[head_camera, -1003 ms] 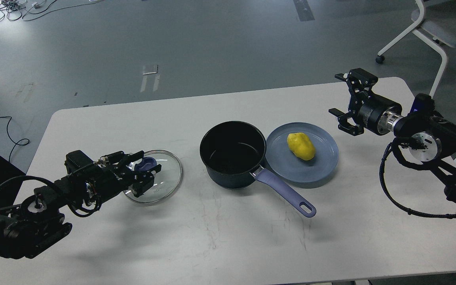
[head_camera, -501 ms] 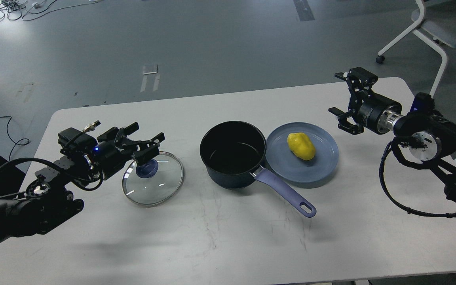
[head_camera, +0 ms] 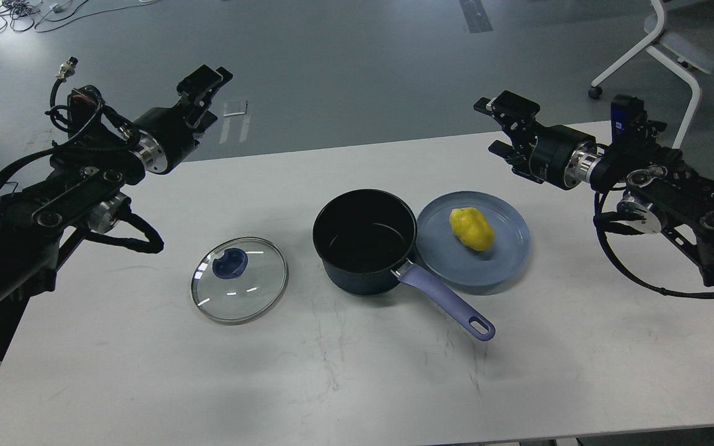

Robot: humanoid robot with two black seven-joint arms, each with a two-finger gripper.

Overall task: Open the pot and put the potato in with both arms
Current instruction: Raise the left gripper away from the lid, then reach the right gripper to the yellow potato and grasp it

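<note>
Resting on the plate (head_camera: 506, 260) beside the open pot (head_camera: 364, 241), the potato (head_camera: 471, 228) lies untouched, both grippers empty, spread unclear.

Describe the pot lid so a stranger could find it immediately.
On the white table, look left of the open black saucepan with a purple handle. The round clear glass lid lies flat there, apart from the pan. It is the only transparent item, with a dark blue knob in its middle.

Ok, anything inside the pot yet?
No. The pot is open and shows only its dark bare bottom. The potato sits on the blue plate beside it. The near inner wall is hidden by the rim.
</note>
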